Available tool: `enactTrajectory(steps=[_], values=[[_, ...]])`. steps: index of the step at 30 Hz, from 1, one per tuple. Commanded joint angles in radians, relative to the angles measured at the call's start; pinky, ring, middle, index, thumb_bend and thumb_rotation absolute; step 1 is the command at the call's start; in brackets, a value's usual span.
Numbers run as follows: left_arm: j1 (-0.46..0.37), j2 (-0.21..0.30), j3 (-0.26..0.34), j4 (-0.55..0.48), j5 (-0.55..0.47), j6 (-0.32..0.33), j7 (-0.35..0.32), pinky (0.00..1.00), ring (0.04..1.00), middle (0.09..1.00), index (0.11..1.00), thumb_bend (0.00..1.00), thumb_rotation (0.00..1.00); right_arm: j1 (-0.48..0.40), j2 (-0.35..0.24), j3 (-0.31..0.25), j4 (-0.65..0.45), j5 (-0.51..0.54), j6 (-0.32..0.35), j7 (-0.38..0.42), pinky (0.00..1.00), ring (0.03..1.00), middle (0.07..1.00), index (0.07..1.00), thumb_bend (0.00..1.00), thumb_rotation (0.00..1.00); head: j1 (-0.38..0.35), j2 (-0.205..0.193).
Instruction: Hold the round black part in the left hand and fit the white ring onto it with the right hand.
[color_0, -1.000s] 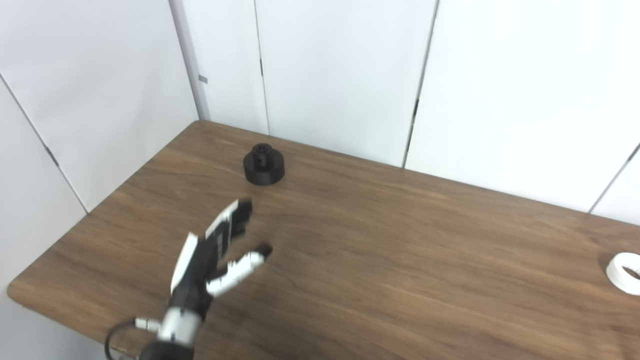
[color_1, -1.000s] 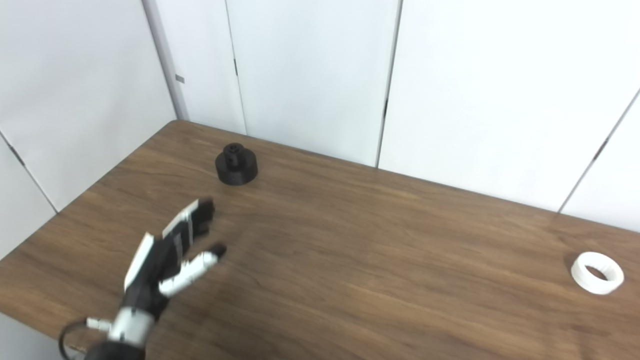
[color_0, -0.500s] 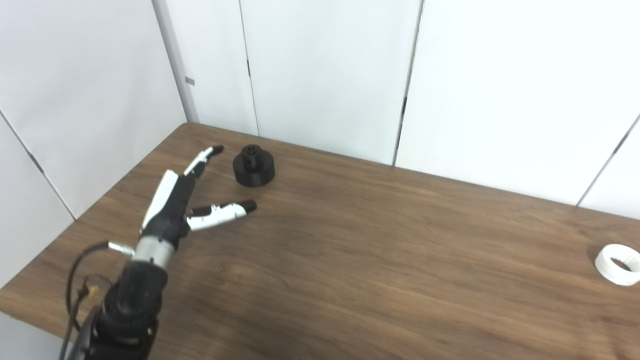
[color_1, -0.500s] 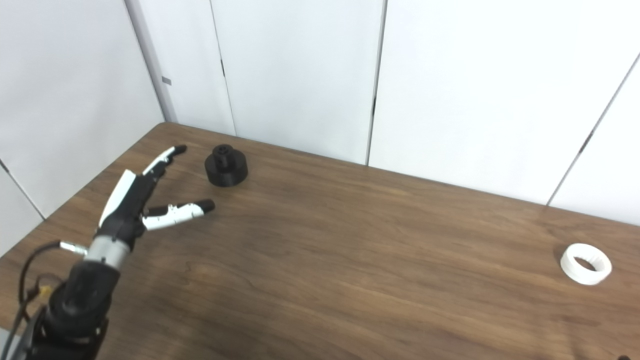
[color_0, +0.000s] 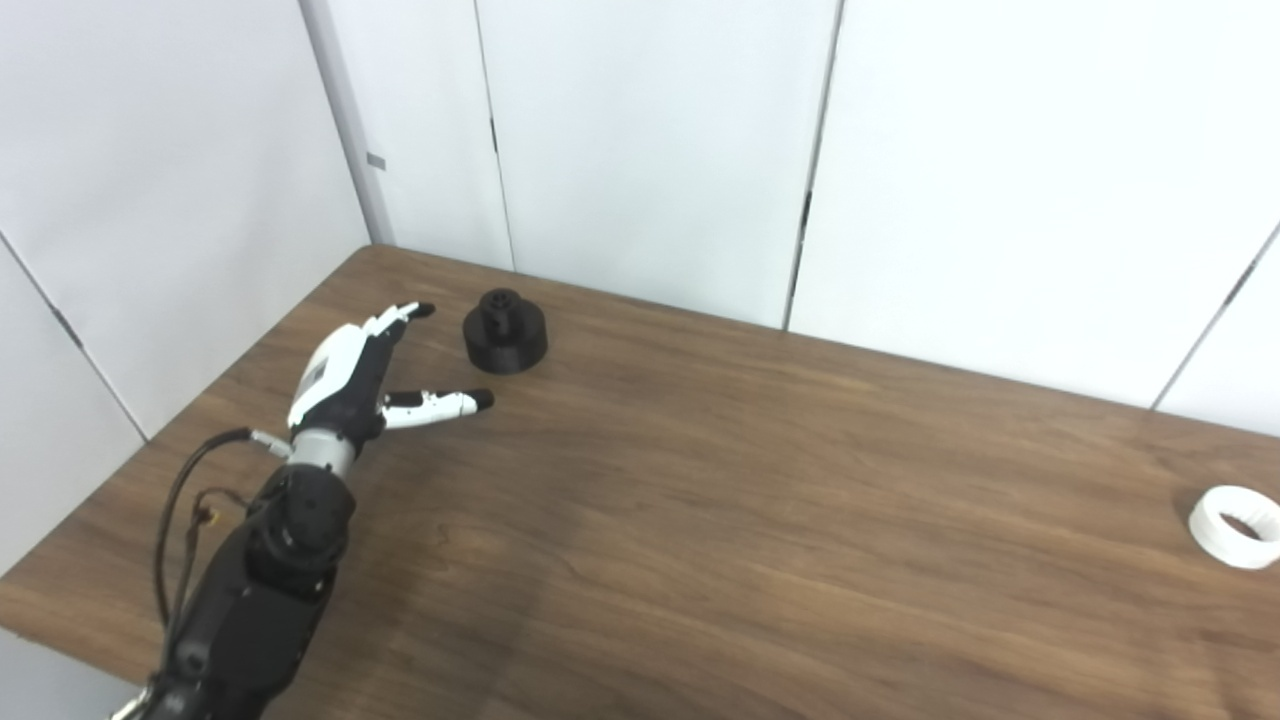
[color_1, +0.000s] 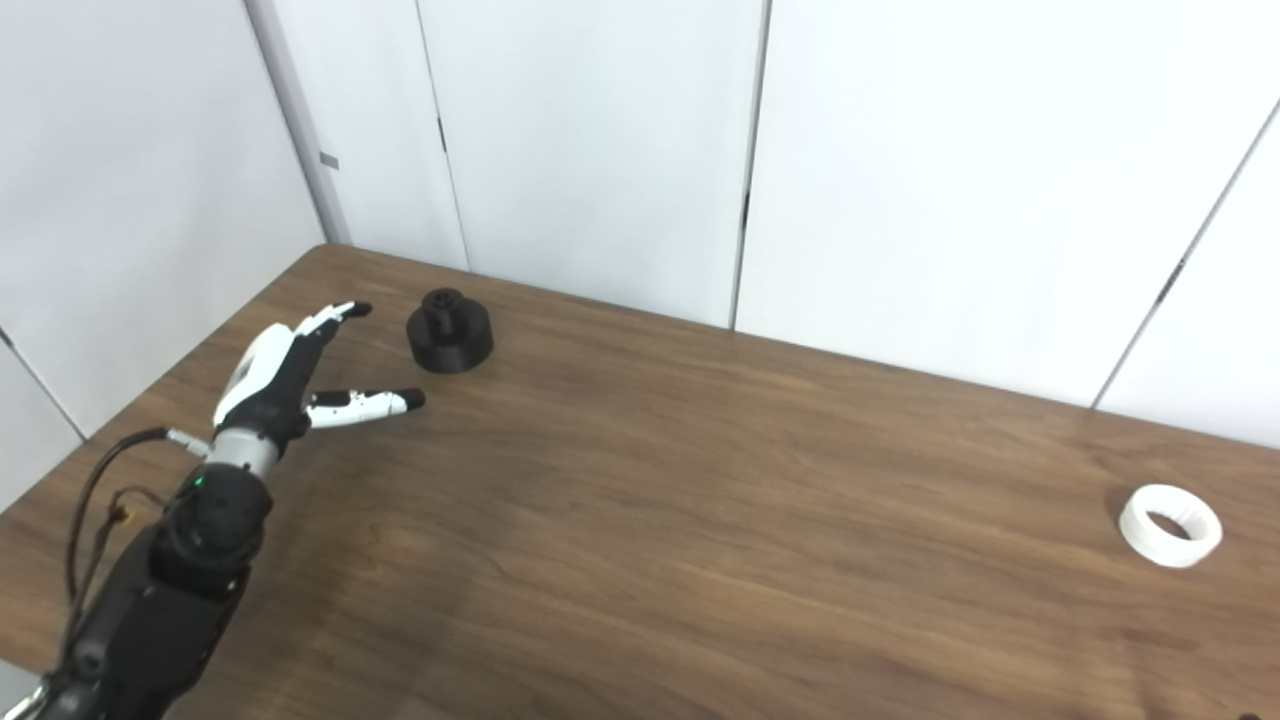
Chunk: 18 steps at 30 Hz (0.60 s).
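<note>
The round black part (color_0: 504, 332) stands on the wooden table (color_0: 720, 500) near its far left corner, with a small raised hub on top. My left hand (color_0: 352, 372) hovers open just left of it and a little nearer to me, fingers stretched toward the part's left side and thumb pointing right below it, touching nothing. The white ring (color_1: 1170, 525) lies flat near the table's right edge, far from the black part. My right hand is out of both views.
White wall panels (color_0: 650, 150) stand directly behind the table's far edge and along its left side. A black cable (color_0: 185, 500) loops beside my left forearm.
My left arm has reached forward and left across the table, bringing the open hand from the near middle up beside the black part. The camera has shifted slightly. Part and ring lie unmoved.
</note>
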Motion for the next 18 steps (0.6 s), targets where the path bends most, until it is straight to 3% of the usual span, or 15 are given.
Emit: enactTrajectory(steps=[1, 12, 18], values=[[-0.082, 0.044, -0.01, 0.039, 0.047, -0.035, 0.052, 1.0, 0.998, 0.964, 0.888, 1.0, 0.44, -0.001, -0.007, -0.005, -0.038, -0.001, -0.034, -0.003, 1.0, 1.0, 0.969, 0.945, 0.59, 1.0, 0.0, 0.001], [-0.208, 0.045, -0.06, 0.267, 0.077, -0.034, 0.112, 1.0, 0.988, 0.938, 0.86, 1.0, 0.47, 0.006, 0.0, -0.003, -0.049, -0.002, -0.033, -0.005, 1.0, 1.0, 0.961, 0.94, 0.59, 1.0, -0.012, 0.005], [-0.248, 0.064, -0.1, 0.312, 0.081, 0.011, 0.072, 1.0, 1.0, 0.952, 0.866, 1.0, 0.47, 0.011, 0.002, -0.001, -0.055, -0.028, -0.028, -0.013, 1.0, 1.0, 0.953, 0.938, 0.6, 1.0, -0.015, 0.006]])
